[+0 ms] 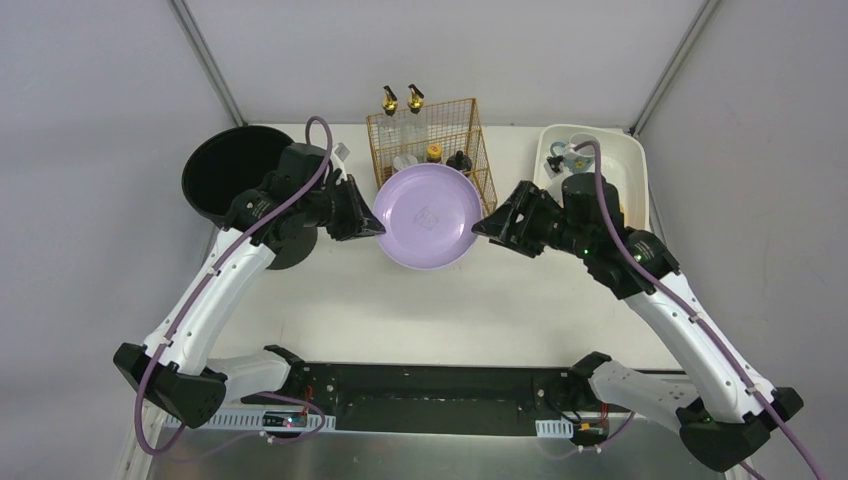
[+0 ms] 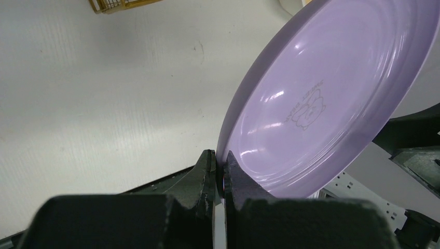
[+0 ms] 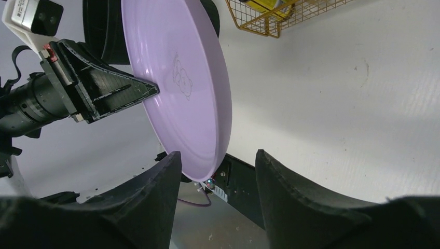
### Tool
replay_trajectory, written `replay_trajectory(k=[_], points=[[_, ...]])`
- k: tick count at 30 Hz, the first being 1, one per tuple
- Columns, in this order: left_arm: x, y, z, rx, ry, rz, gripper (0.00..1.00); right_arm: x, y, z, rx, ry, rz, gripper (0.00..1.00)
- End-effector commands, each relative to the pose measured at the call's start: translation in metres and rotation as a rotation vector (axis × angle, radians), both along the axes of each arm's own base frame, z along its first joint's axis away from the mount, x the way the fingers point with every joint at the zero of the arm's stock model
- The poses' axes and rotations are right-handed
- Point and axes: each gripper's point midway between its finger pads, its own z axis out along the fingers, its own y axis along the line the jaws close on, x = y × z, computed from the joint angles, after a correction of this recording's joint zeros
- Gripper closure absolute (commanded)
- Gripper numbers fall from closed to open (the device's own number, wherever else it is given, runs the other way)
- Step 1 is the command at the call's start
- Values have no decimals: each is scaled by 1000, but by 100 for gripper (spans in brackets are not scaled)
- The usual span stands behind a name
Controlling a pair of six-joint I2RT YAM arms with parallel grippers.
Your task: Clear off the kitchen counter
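Two hands are meeting at one lilac plate (image 1: 428, 215), and only one of them is gripping it. Our left hand (image 2: 218, 167) is pinching the plate's rim, its fingers pressed together on the thin edge. Our right hand (image 3: 217, 155) is standing spread, with one finger to each side of the opposite rim. We are seeing a gap beside the plate there, so we are judging that this hand is carrying none of the load.

The plate is hanging roughly level, clear of the white tabletop (image 1: 440, 300) and just in front of the gold wire rack (image 1: 425, 125). A cream tub (image 1: 632, 165) is sitting off to the right and a black pot (image 1: 232, 172) to the left. The tabletop itself is lying beneath both arms, running back to the rack.

We are reading the plate as stiff, light and glossy. The bright highlights on its face are suggesting hard plastic, though we cannot tell the material for certain. That shine is making us expect a slippery surface, and a single pinch at one edge is likely letting the plate swing about that point. The rim is the only sensible place to hold it, with one finger on each face and seated well over the lip, since the broad flat centre is offering nothing to close on.
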Motion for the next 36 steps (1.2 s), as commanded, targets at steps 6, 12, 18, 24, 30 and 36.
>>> replay_trajectory(k=[6,12,18,24,30,36], points=[[0,-13,6,-52,-19,-46,100,14,13,-10,-66,13,-42,46],[2,-13,-1,-36,-10,-54,100,20,14,-20,-84,23,-64,60],[3,-15,-6,-30,-2,-70,100,25,16,-31,-110,50,-81,82],[3,-17,-9,-31,1,-93,100,32,21,-47,-134,89,-85,88],[5,-20,-14,-33,4,-102,98,38,22,-63,-172,116,-100,100],[6,-22,-16,-32,-11,-127,53,45,10,-74,-230,111,-156,100]])
